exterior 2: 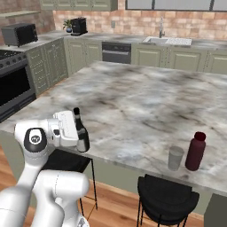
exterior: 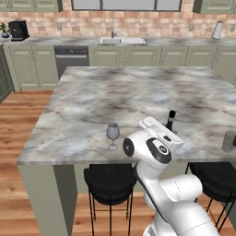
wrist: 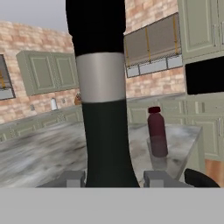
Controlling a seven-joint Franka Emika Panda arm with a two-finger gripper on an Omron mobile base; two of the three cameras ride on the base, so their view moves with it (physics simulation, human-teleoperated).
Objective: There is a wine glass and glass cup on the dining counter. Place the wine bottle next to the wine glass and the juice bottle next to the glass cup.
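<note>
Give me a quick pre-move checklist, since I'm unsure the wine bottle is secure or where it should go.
1. Wine bottle between the gripper fingers: ok.
2. Grip tight on the bottle: cannot tell.
3. Bottle upright: ok.
4. Wine glass standing and apart from the arm: ok.
5. Bare dining counter beside the glass for setting down: ok.
6. Juice bottle already beside the glass cup: ok.
</note>
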